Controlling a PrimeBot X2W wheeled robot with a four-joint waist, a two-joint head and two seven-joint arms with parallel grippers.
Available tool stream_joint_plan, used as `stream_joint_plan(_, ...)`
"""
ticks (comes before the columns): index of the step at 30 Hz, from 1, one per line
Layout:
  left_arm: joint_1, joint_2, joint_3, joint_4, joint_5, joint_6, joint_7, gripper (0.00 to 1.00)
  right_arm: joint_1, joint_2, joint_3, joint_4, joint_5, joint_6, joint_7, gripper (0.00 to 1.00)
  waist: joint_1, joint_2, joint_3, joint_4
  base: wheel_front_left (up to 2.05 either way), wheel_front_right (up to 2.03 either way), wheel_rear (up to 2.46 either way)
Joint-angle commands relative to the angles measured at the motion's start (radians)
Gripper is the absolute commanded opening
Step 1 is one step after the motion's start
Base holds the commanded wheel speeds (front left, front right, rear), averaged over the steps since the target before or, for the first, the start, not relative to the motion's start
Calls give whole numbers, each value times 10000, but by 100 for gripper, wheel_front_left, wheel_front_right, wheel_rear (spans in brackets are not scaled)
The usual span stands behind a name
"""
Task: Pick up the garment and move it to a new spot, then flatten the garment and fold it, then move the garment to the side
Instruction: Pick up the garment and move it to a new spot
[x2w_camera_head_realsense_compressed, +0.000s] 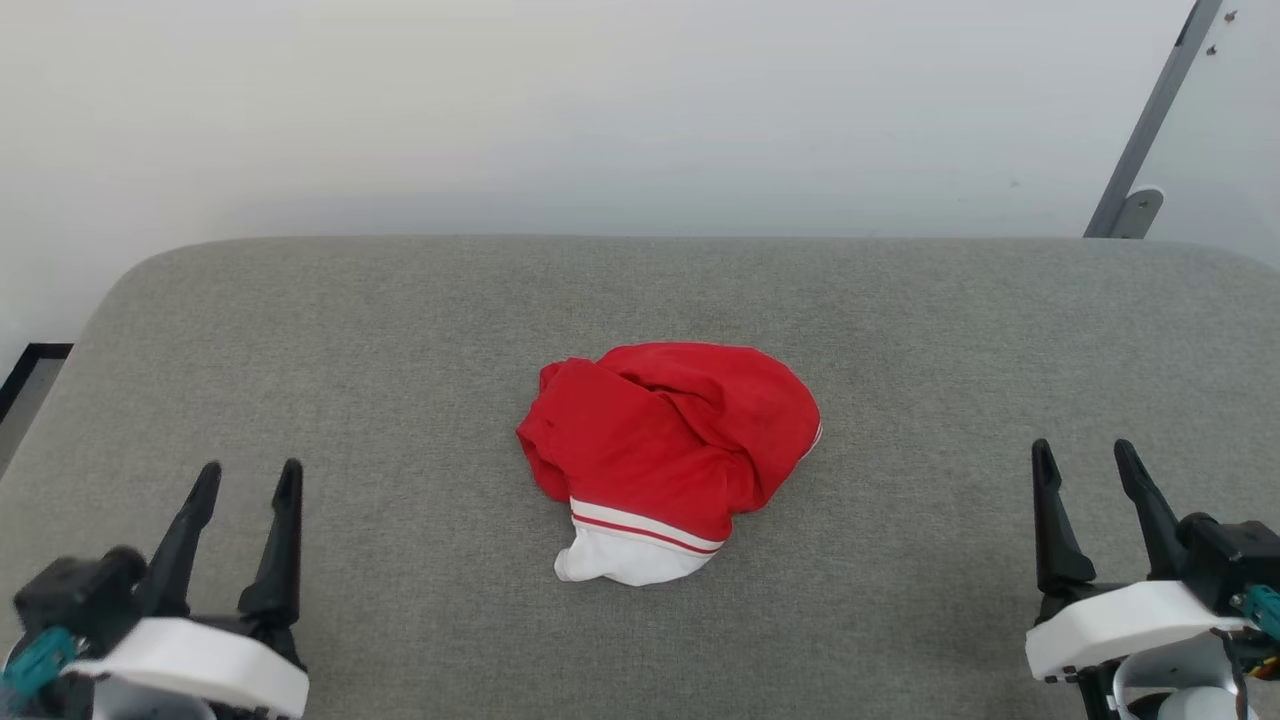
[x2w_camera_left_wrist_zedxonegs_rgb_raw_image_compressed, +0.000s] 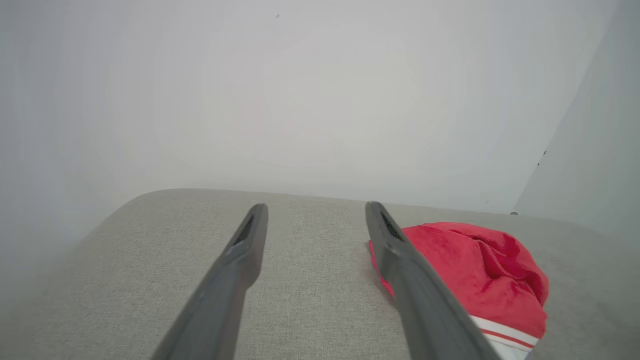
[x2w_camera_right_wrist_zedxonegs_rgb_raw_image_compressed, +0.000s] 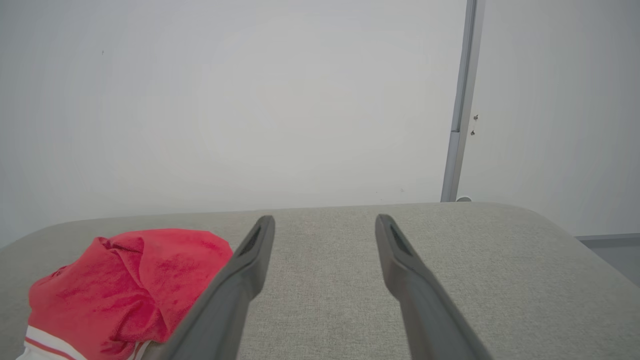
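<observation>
The garment lies bunched in a heap at the middle of the grey padded surface, red with a striped trim band and a white part at its near edge. My left gripper is open at the lower left, well clear of it. My right gripper stands open at the lower right, also apart from it. In the left wrist view the garment sits right of my open left gripper. In the right wrist view the garment lies left of my open right gripper.
A pale wall rises behind the surface. A grey metal post leans at the back right, seen also as a post in the right wrist view. The surface's rounded far corners drop off to the floor.
</observation>
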Motion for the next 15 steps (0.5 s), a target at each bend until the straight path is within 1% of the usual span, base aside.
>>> stream_joint_plan(1,248,-129,216,-28,183,-68,-53,100,70,19,-31,4,-84,1,-16,100,0,-1,-8,28,0,0,0)
stream_joint_plan(2,424,-317,453,-17,311,-131,-54,100,94,22,-59,26,-71,1,-14,100,0,-1,-12,48,0,0,0)
stream_joint_plan(3,676,-621,889,3,613,-330,-57,100,142,24,-101,42,-66,1,-34,100,0,-1,-20,87,0,0,0)
stream_joint_plan(4,810,-791,1073,48,700,-436,-56,100,167,25,-115,40,-62,1,-33,100,0,-1,-20,103,0,0,0)
stream_joint_plan(9,1347,-1496,1866,136,1327,-1009,-58,100,218,26,-205,20,-72,1,-46,100,0,-1,-9,206,0,0,0)
stream_joint_plan(15,1644,-2252,2507,288,1978,-1622,-59,100,262,26,-223,16,-21,1,-48,100,0,-1,25,281,0,0,0)
